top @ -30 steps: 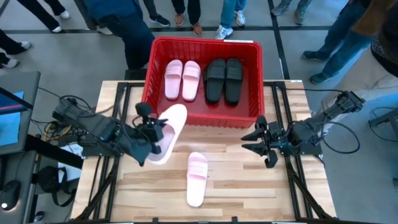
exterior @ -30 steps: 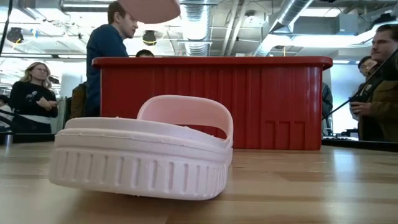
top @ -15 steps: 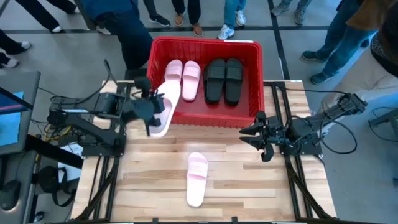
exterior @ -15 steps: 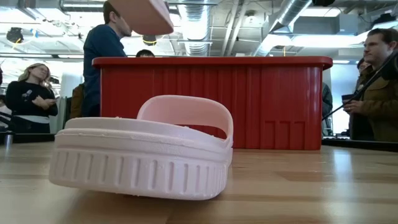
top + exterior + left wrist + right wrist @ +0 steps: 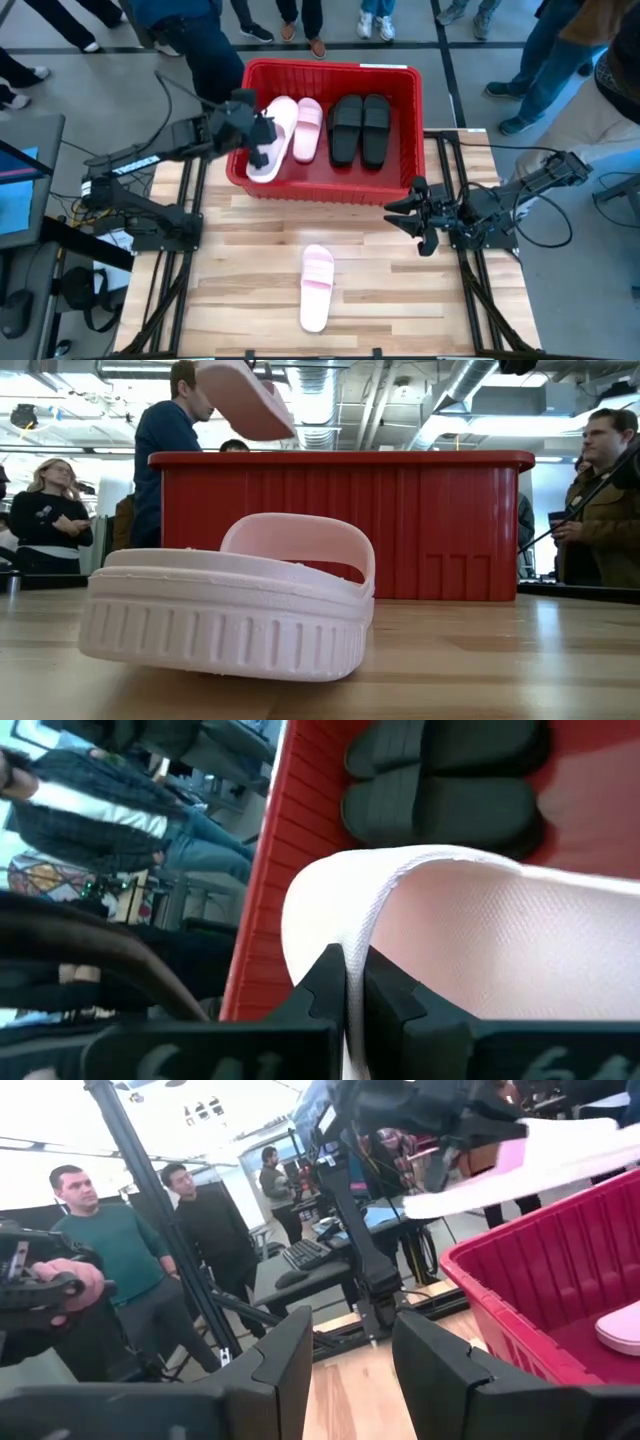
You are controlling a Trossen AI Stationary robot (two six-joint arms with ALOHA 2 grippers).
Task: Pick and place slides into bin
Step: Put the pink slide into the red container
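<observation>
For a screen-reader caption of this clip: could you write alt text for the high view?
Seen from above, the left gripper holds a pale pink slide over the left end of the red bin, which contains two pink and two black slides. The right gripper waits, jaws open, above the wooden table, where another pink slide lies.

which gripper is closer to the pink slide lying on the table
Right. The right gripper hovers open above the table well away from the slide on the table, near the bin's front corner. The left gripper is farther, over the bin, shut on another pink slide.
</observation>
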